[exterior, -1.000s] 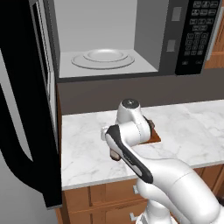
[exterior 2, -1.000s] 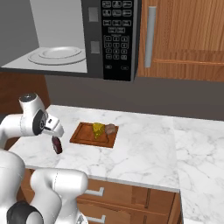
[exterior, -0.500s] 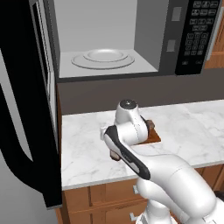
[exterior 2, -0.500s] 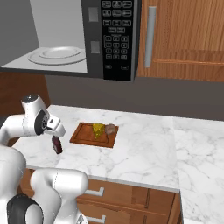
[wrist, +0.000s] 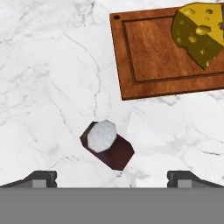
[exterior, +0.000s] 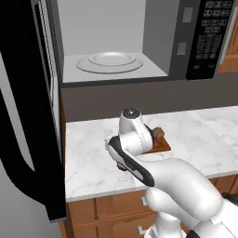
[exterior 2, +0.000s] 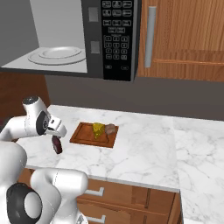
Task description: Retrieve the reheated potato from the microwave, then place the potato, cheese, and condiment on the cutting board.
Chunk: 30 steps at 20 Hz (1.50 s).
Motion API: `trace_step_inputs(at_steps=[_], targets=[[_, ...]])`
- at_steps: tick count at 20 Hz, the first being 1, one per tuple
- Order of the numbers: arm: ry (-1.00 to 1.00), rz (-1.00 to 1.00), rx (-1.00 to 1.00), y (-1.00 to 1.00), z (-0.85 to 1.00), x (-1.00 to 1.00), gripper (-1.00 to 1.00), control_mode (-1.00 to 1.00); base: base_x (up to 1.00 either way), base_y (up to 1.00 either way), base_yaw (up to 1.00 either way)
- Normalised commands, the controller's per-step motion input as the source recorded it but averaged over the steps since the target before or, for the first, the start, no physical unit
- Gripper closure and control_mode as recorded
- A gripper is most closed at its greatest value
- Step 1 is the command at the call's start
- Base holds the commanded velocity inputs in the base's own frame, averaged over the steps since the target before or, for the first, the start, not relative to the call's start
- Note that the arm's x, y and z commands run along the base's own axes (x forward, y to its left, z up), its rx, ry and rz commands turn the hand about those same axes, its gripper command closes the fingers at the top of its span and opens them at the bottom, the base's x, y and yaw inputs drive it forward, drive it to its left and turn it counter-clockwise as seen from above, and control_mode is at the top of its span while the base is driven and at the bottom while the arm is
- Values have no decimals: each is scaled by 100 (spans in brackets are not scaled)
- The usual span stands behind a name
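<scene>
We see the condiment (wrist: 106, 145) standing upright on the marble surface (wrist: 48, 74), pale cap toward the hand camera, just off the near left corner of the cutting board (wrist: 153, 57) and not touching it. In the right base view the same bottle (exterior 2: 57, 145) stands left of the board (exterior 2: 83, 136), directly under the claw (exterior 2: 57, 131). The hand view gives us the cheese (wrist: 199, 33) lying on the board's right part; the right base view adds the potato (exterior 2: 110, 129) on the board beside the cheese (exterior 2: 98, 129), just right of it. From the left base view the arm covers most of the board (exterior: 160, 146), and we make out only the potato (exterior: 158, 133) past the wrist.

The microwave (exterior 2: 94, 39) hangs above the surface with its door (exterior: 28, 107) swung wide to the left, and a plate sits on its turntable (exterior: 109, 62). Bare marble lies around the bottle on its left and near sides, and the surface's near edge runs close by.

The arm bends over from the near left, wrist turned down above the bottle. The claw's fingertips (wrist: 41, 178) stand wide apart, one on either side of the bottle, holding nothing.
</scene>
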Motion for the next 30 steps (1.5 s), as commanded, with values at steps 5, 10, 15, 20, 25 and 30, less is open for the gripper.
trace_step_inputs(at_steps=[5,10,15,20,25,30], targets=[[0,0,0,6,-2,5,-100,-100,0,0,0],[0,0,0,7,-8,3,-100,-100,0,0,0],[0,0,-2,1,-14,8,-100,-100,0,0,0],[0,0,-4,0,-15,10,-100,-100,0,0,0],[0,0,-3,2,-8,5,-100,-100,0,0,0],[0,0,-3,4,-1,1,-100,-100,0,0,0]])
